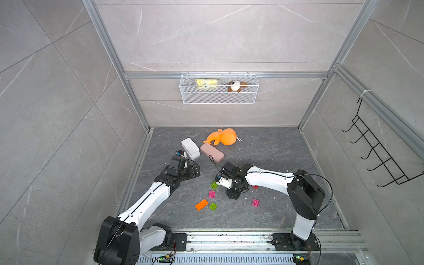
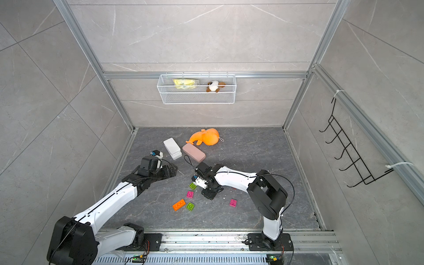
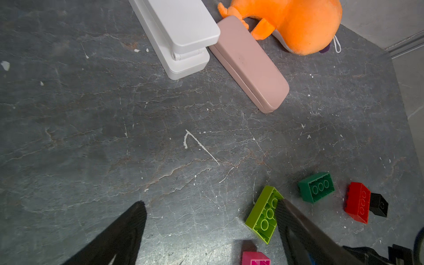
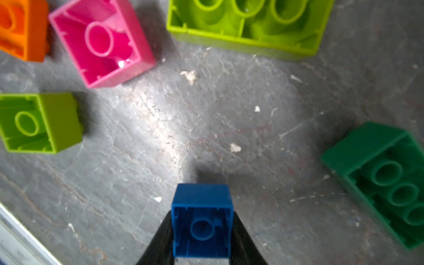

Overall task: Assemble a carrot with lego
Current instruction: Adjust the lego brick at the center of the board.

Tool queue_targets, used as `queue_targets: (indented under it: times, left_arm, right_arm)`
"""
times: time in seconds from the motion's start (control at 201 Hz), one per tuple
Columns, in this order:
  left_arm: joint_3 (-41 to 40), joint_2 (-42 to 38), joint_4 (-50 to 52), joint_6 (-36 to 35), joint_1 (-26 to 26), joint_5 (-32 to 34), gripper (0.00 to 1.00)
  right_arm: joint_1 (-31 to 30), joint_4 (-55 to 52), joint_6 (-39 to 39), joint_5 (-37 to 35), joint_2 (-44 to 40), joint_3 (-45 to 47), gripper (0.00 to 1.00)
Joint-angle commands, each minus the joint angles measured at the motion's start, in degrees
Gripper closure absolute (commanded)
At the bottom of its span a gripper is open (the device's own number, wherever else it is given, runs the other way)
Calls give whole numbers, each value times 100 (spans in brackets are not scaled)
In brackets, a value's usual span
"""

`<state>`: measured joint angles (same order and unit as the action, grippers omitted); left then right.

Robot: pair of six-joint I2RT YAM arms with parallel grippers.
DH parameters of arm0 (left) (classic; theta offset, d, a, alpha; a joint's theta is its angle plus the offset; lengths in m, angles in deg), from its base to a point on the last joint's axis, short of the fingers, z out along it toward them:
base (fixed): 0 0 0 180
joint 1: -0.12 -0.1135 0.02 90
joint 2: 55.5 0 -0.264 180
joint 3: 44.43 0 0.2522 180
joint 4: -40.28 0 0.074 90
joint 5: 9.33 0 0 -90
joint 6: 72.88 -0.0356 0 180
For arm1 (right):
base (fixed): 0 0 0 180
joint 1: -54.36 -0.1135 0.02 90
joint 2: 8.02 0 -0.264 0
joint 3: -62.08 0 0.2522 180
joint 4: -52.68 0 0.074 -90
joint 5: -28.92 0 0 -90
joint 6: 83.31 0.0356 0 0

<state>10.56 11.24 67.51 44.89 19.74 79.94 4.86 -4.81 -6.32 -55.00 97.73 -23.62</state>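
Observation:
My right gripper (image 4: 202,214) is shut on a small blue lego brick (image 4: 202,202), hollow side up, just above the floor. Around it lie a large lime brick (image 4: 247,25), a pink one (image 4: 101,43), a small lime one (image 4: 39,124), an orange one (image 4: 20,29) and a dark green one (image 4: 378,174). My left gripper (image 3: 212,204) hangs open over bare floor, one finger beside the large lime brick (image 3: 263,215). Red (image 3: 358,202) and black (image 3: 378,205) bricks lie side by side beyond the dark green one (image 3: 316,187). The carrot is out of view.
A white case (image 1: 190,148), a pink case (image 1: 212,153) and an orange plush toy (image 1: 223,137) lie at the back of the floor. Another pink brick (image 1: 255,202) sits alone to the right. A wire basket (image 1: 219,101) hangs on the back wall.

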Motion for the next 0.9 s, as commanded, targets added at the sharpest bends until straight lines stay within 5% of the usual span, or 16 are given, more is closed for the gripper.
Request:
queue_targets:
  times: [0.0, 0.174, 0.582, 0.896]
  left_arm:
    - [262, -192, 130, -211, -19, 280, 8]
    - [229, -207, 82, -224, -17, 337, 7]
    - [192, -123, 72, -230, -14, 311, 7]
    - [190, -153, 86, -228, -8, 184, 7]
  right_arm:
    - [-31, -622, -921, -26, 106, -269, 69]
    - [-30, -263, -1712, -276, 40, 17, 70]
    - [-69, -293, -2042, -609, 493, -287, 66]
    - [-64, -503, -1361, -912, -145, 29, 25]
